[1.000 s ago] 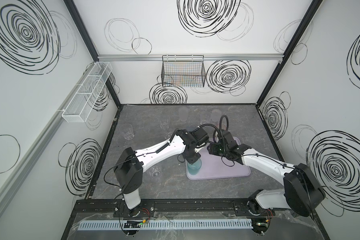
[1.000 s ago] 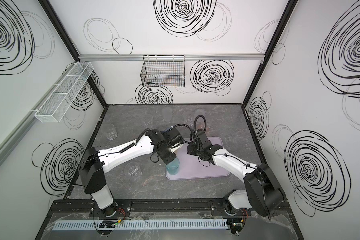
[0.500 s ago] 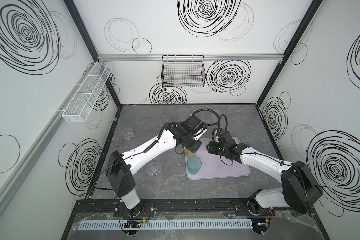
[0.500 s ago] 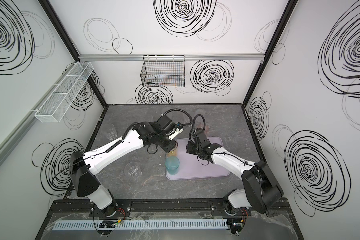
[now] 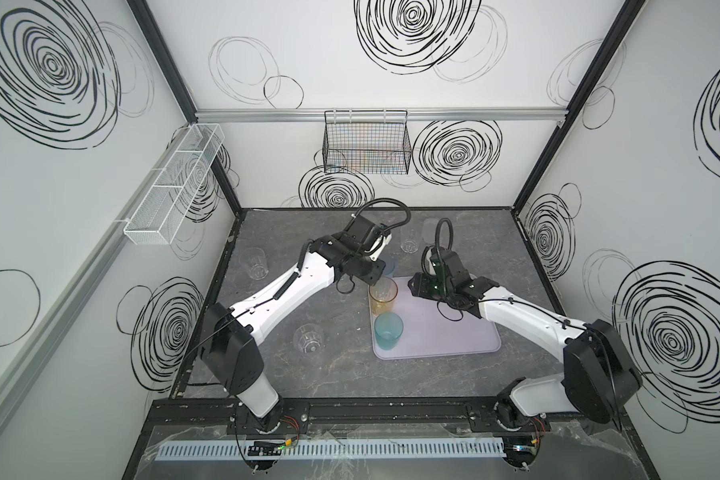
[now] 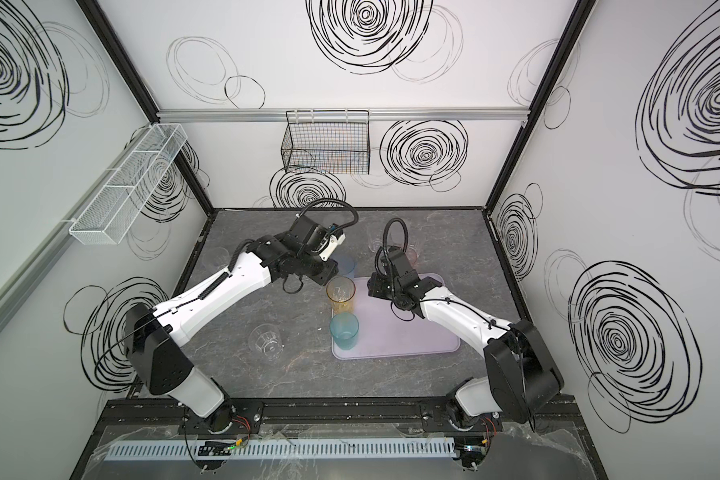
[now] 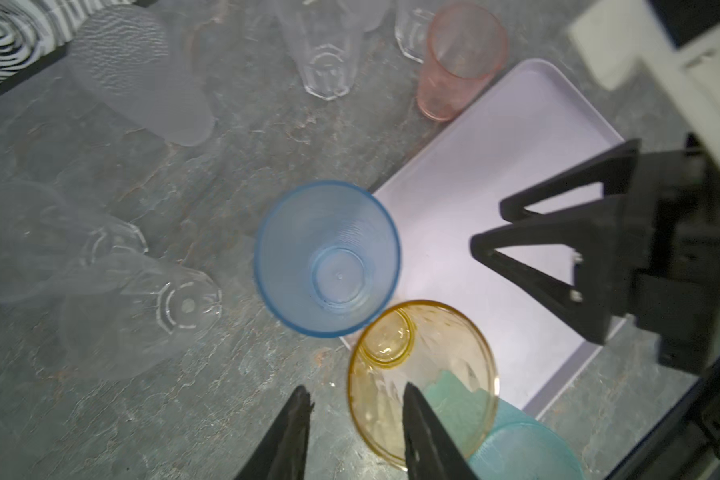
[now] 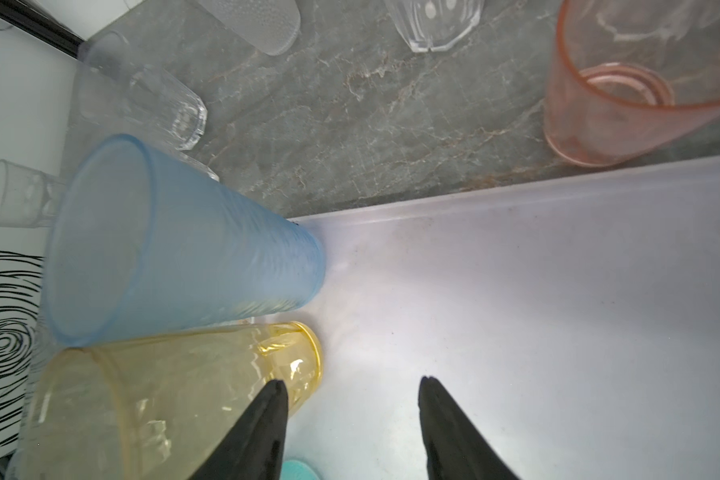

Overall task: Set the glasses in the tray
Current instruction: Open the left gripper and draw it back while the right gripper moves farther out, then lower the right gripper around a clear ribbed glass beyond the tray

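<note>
Early stage: only the amber glass (image 5: pixel 383 297) and the teal glass (image 5: pixel 388 332) stand in the tray (image 5: pixel 445 328), along its nine-o'clock edge. The blue glass (image 7: pixel 327 257) stands just off the eleven-o'clock corner, the pink glass (image 7: pixel 458 58) beyond twelve, and clear tumblers (image 5: pixel 308 338) lie toward nine. The left gripper (image 7: pixel 354 419), jaws apart, hovers at the amber rim. The right gripper (image 8: pixel 352 411), parted and empty, hangs over the tray.

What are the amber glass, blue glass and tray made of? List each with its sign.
Amber glass: clear, glossy, sharp glints; glass or hard plastic, unclear.
Blue glass: cloudy matte wall, fine ribs; probably frosted plastic.
Tray: opaque lavender, soft sheen, rounded moulded rim; likely plastic.
</note>
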Controlling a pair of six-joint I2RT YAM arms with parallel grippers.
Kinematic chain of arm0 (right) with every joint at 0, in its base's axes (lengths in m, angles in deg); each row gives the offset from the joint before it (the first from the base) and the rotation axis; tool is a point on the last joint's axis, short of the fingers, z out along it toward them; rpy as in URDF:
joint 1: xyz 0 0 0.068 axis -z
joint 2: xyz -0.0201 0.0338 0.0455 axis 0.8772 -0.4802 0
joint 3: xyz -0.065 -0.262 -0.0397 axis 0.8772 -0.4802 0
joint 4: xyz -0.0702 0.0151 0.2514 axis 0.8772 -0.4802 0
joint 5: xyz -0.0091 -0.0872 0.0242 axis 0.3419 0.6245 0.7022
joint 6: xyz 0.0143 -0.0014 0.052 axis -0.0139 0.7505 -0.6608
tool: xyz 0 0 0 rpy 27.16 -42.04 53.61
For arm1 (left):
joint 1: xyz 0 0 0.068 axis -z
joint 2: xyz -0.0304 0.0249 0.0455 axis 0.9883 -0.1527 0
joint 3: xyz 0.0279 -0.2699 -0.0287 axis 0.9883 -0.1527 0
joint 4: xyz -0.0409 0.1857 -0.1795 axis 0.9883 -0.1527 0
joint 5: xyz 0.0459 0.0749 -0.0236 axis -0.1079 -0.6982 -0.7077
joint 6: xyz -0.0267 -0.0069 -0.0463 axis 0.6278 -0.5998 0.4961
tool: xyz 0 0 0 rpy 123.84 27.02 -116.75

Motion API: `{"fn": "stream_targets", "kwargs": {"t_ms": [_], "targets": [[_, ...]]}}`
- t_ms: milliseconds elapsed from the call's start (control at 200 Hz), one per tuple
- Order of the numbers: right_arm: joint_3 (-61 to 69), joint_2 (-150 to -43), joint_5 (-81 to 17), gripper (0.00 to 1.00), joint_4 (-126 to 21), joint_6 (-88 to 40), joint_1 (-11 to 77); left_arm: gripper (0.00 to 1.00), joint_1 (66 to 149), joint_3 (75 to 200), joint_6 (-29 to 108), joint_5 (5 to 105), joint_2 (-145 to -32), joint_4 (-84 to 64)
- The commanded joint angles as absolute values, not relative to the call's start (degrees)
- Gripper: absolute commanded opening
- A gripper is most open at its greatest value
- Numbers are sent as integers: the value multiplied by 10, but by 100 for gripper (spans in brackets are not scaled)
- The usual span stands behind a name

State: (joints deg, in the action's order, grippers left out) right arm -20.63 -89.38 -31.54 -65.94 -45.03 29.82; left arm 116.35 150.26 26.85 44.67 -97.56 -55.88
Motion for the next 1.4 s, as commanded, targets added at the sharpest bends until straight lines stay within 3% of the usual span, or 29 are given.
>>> {"fn": "stream_targets", "kwargs": {"t_ms": [0,90,230,440,575,925,1091,1231,1396], "targets": [[-173,-878,-336,55,-673,-458,297,46,1134,1462,269,367,-906,-466],[-153,-879,-337,55,-680,-461,292,54,1121,1407,266,324,-859,-399],[-141,-892,-332,56,-689,-453,284,76,1054,1327,319,331,-796,-298],[-90,-927,-306,56,-710,-418,298,80,995,1254,345,282,-753,-221],[-62,-955,-316,56,-685,-405,335,100,969,1243,363,225,-752,-218],[99,-1079,-335,56,-747,-396,438,100,948,1202,367,270,-766,-204],[119,-1113,-342,56,-734,-401,473,98,986,1231,346,272,-793,-223],[137,-1166,-370,55,-700,-422,467,97,1007,1211,364,260,-797,-206],[226,-1239,-348,56,-757,-434,454,98,1013,1195,366,253,-810,-193]]}}
